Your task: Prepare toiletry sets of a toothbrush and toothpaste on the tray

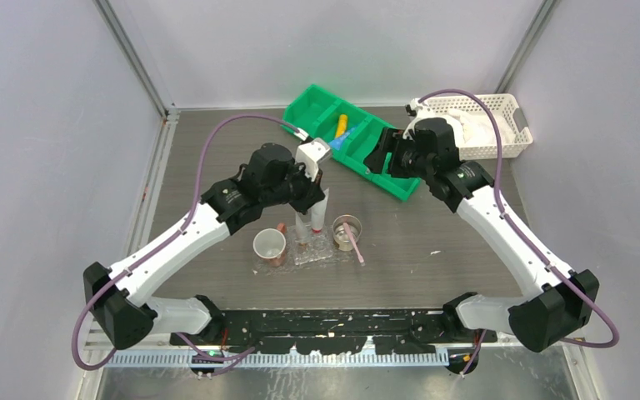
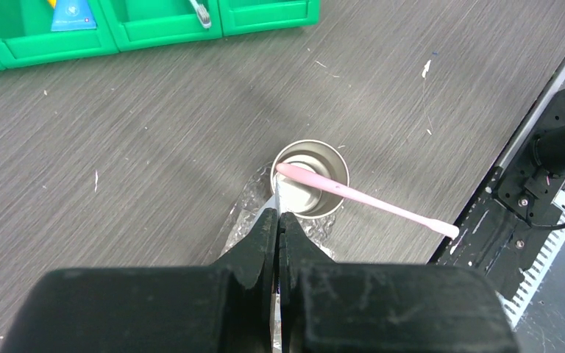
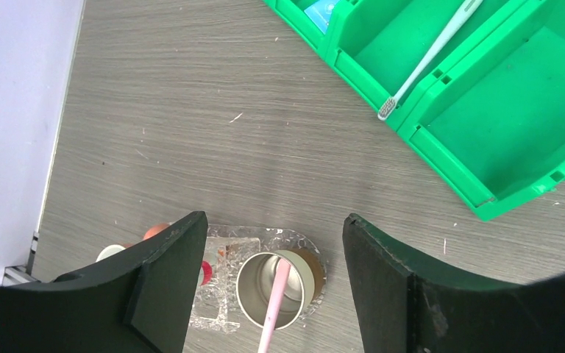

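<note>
My left gripper (image 2: 278, 218) pinches the white toothpaste (image 1: 317, 213) cap-down over the tray (image 1: 325, 255); my right gripper (image 3: 274, 220) hangs spread wide near the green bin (image 3: 530, 110).

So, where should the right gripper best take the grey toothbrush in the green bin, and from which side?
Grip the toothbrush at mid-handle, from above, with the jaws across its thin length. It lies slanted in a bin compartment with its head propped on the front rim, so the handle there seems to stand clear of floor and walls. The right gripper is open.
</note>
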`<action>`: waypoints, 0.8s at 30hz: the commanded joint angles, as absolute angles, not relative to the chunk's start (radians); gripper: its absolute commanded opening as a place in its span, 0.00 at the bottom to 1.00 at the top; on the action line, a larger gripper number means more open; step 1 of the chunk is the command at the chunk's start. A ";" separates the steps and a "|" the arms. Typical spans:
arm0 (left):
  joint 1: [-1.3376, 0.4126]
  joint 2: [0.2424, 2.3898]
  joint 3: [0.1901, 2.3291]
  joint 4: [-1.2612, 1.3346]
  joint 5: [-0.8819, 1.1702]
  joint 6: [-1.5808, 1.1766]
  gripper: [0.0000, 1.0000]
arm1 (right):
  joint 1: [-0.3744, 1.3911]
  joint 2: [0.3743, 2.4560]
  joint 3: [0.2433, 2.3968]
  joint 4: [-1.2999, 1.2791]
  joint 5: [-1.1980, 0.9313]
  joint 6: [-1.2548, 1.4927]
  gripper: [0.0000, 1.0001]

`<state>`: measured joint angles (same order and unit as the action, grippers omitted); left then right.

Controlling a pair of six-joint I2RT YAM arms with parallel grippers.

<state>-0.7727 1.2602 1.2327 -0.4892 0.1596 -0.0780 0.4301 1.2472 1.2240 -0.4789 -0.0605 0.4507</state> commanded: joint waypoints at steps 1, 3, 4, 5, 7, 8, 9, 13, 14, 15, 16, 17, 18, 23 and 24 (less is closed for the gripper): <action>-0.776 1.229 1.226 -0.367 0.149 -0.086 0.01 | 0.434 1.249 1.224 -0.427 -0.086 0.465 0.74; -0.776 1.238 1.226 -0.363 0.149 -0.086 0.01 | 0.434 1.250 1.222 -0.424 -0.092 0.462 0.74; -0.776 1.241 1.225 -0.362 0.149 -0.087 0.01 | 0.434 1.249 1.220 -0.421 -0.093 0.463 0.74; -0.776 1.242 1.222 -0.363 0.148 -0.087 0.01 | 0.433 1.250 1.218 -0.420 -0.095 0.462 0.74; -0.776 1.238 1.211 -0.357 0.145 -0.090 0.01 | 0.434 1.250 1.212 -0.413 -0.104 0.461 0.74; -0.776 1.234 1.206 -0.353 0.142 -0.092 0.01 | 0.434 1.250 1.209 -0.410 -0.104 0.460 0.74; -0.776 1.231 1.201 -0.350 0.140 -0.092 0.01 | 0.433 1.253 1.208 -0.409 -0.107 0.460 0.74; -0.776 1.231 1.194 -0.351 0.135 -0.094 0.01 | 0.433 1.257 1.200 -0.397 -0.117 0.462 0.75; -0.776 1.232 1.192 -0.353 0.133 -0.094 0.01 | 0.433 1.259 1.199 -0.395 -0.120 0.462 0.75; -0.776 1.232 1.190 -0.354 0.133 -0.094 0.01 | 0.434 1.259 1.197 -0.393 -0.121 0.462 0.75; -0.776 1.231 1.186 -0.352 0.132 -0.094 0.01 | 0.433 1.261 1.196 -0.393 -0.122 0.461 0.75; -0.776 1.229 1.183 -0.350 0.130 -0.095 0.01 | 0.433 1.261 1.195 -0.391 -0.123 0.461 0.75; -0.776 1.228 1.178 -0.350 0.130 -0.095 0.01 | 0.433 1.262 1.193 -0.389 -0.125 0.461 0.75; -0.776 1.212 1.170 -0.356 0.126 -0.098 0.01 | 0.433 1.269 1.186 -0.379 -0.132 0.464 0.75; -0.776 1.207 1.171 -0.362 0.124 -0.098 0.01 | 0.433 1.271 1.186 -0.379 -0.133 0.464 0.75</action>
<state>-0.7727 1.2518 1.1751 -0.4030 0.1387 -0.0944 0.4301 1.2663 1.1900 -0.4286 -0.1181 0.4534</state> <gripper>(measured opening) 0.014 0.749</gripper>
